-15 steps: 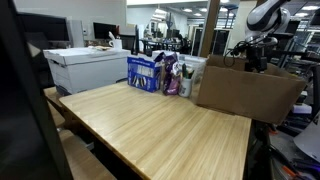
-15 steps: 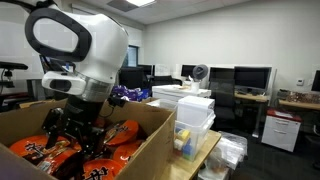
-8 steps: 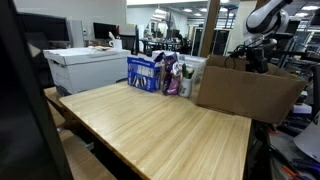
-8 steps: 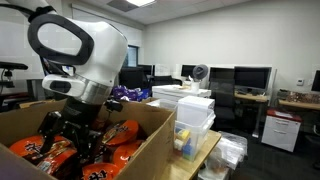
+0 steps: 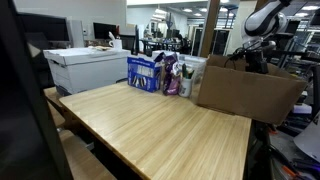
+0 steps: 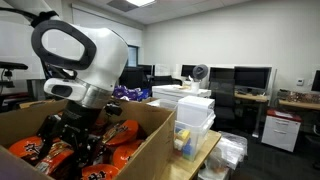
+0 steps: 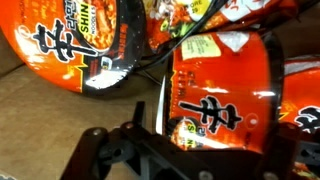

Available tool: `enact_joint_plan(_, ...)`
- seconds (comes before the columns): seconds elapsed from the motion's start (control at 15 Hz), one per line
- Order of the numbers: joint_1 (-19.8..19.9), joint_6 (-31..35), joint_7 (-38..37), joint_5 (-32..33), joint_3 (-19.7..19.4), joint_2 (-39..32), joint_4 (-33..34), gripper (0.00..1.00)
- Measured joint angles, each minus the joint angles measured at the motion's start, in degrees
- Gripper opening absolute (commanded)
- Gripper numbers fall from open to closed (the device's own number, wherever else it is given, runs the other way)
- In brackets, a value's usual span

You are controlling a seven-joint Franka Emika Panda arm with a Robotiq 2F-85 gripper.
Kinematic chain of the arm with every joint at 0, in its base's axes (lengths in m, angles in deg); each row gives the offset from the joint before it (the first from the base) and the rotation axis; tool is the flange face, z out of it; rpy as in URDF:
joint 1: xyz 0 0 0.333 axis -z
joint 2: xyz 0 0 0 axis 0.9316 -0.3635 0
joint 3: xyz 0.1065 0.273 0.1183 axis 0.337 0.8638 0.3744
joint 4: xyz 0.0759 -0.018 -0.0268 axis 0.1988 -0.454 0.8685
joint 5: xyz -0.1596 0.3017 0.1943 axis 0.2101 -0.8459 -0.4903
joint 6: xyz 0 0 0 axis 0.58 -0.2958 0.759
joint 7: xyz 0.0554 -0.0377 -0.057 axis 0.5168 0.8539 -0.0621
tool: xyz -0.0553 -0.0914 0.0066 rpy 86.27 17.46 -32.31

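Observation:
My gripper (image 6: 68, 142) hangs inside a large open cardboard box (image 6: 152, 132), open, just above several orange-red instant noodle bowls (image 6: 120, 132). In the wrist view the gripper (image 7: 198, 152) straddles one noodle bowl (image 7: 222, 95) lying on its side; the dark left finger (image 7: 100, 150) stands apart from the bowl's rim. A second bowl (image 7: 75, 42) lies at the upper left on the box's cardboard floor. In an exterior view the arm (image 5: 262, 18) reaches down into the box (image 5: 245, 92) at the table's far end, and the gripper is hidden there.
A long wooden table (image 5: 150, 125) carries blue and purple snack packs (image 5: 158, 72) beside the box. A white storage box (image 5: 85, 68) stands at the back. A clear plastic bin stands close to the box wall. Desks with monitors (image 6: 250, 78) fill the room behind.
The arm has sunk a little deeper into the box toward the noodle bowls. The jaws stay as wide as before.

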Motion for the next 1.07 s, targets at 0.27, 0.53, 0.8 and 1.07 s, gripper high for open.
enact_joint_plan(0.27,-0.06,-0.14,0.00,-0.02,0.17,-0.45,0.29,0.48)
enact_joint_plan(0.53,-0.06,-0.70,0.00,-0.02,0.25,-0.40,0.83,0.43)
enact_joint_plan(0.8,-0.09,-1.62,0.00,-0.02,0.46,-0.31,1.56,0.43)
enact_joint_plan(1.07,-0.70,-5.70,0.28,-0.14,0.94,0.89,3.60,0.43)
